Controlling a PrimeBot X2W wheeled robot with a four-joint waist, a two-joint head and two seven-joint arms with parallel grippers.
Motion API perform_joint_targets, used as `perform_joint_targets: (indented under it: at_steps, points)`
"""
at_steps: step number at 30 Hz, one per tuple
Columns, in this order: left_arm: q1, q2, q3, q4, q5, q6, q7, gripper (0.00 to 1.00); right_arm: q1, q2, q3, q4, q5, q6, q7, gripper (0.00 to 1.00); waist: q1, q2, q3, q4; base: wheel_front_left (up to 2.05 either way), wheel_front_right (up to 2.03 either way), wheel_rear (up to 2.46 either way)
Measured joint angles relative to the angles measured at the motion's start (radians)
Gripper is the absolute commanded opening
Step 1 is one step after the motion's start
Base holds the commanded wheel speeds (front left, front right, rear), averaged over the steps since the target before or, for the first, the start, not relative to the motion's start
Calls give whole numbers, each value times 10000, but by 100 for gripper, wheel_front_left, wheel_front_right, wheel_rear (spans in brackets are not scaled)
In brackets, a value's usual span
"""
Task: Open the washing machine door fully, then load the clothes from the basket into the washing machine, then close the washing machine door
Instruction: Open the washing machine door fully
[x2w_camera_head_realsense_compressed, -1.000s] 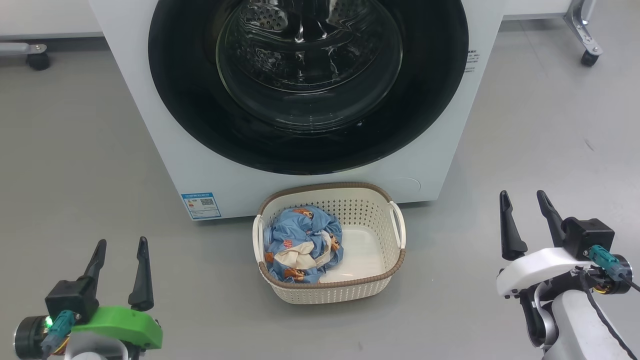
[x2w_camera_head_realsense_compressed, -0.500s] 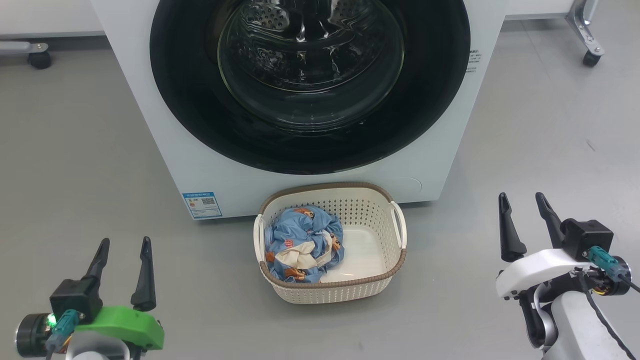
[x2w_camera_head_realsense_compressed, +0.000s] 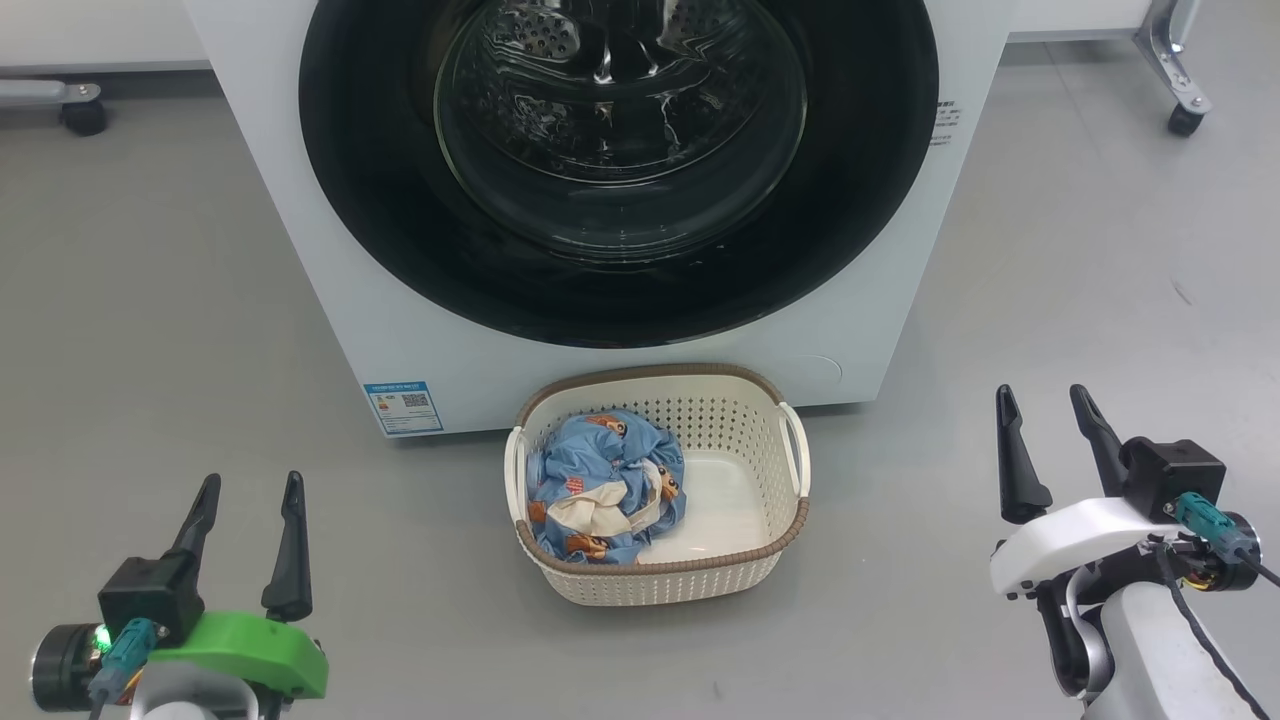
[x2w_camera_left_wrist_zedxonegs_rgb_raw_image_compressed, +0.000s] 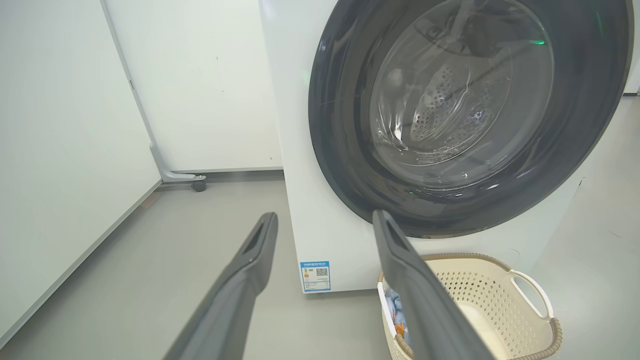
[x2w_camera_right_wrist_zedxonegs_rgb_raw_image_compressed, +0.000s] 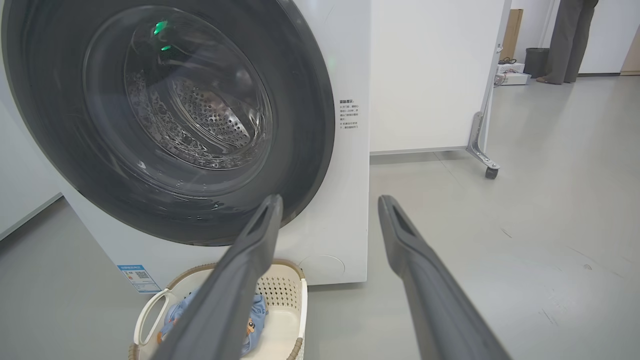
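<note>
The washer's (x2w_camera_head_realsense_compressed: 450, 370) round door (x2w_camera_head_realsense_compressed: 620, 290) is shut, ahead of and above both grippers. The basket (x2w_camera_head_realsense_compressed: 650, 372) of clothes (x2w_camera_head_realsense_compressed: 600, 480) sits on the floor between the left gripper (x2w_camera_head_realsense_compressed: 250, 480) and right gripper (x2w_camera_head_realsense_compressed: 1040, 392). Both jaws are apart and empty. The right looks nearer the door.

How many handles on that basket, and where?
2. The left handle is on the basket end nearest the clothes; the right handle is on the opposite end. None looks hidden.
</note>
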Motion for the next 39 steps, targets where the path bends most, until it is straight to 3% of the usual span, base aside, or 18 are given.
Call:
perform_joint_targets:
  at_steps: [39]
  points:
    - [-337, -217, 497, -399, 128, -178, 0, 100, -169, 192, -437, -150, -176, 180, 0, 100, 0, 0, 420, 89, 72, 72, -145]
